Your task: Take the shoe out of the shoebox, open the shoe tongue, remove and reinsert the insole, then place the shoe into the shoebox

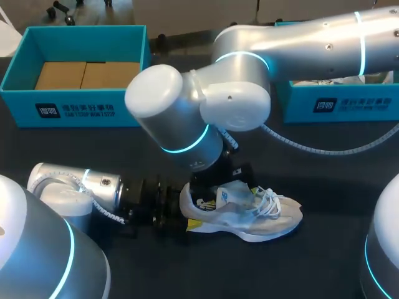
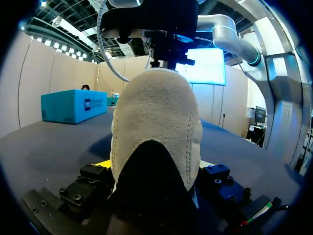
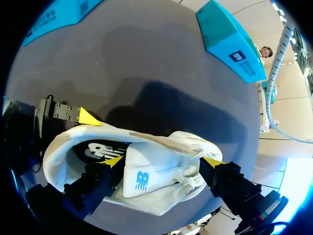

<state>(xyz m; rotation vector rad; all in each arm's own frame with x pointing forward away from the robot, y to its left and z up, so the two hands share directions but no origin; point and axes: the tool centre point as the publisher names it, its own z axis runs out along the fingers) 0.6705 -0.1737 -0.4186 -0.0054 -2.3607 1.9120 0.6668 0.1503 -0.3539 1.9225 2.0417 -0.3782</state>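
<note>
- Two grippers work on one shoe [image 1: 249,215], which lies on the table [image 1: 330,168], out of the shoebox [image 1: 75,107] standing well behind its heel end.
- Your left gripper [image 2: 154,165] has the heel [image 2: 156,112] between its fingers, and both seem to press its sides. Hold that clamp low and firm so the shoe cannot slide.
- Your right gripper [image 3: 164,161] hangs over the shoe's mouth with fingers spread wide, pinching nothing. One tip sits inside the mouth and the other beyond the laces, with the tongue [image 3: 142,178] between them.
- Judging by the dark insole [image 3: 95,151] showing behind the tongue, the tongue looks open enough. Narrow the fingers and take the insole's heel-end edge, not the shoe's collar.
- Lift slowly toward the shoe's heel, lest the insole buckle.
</note>
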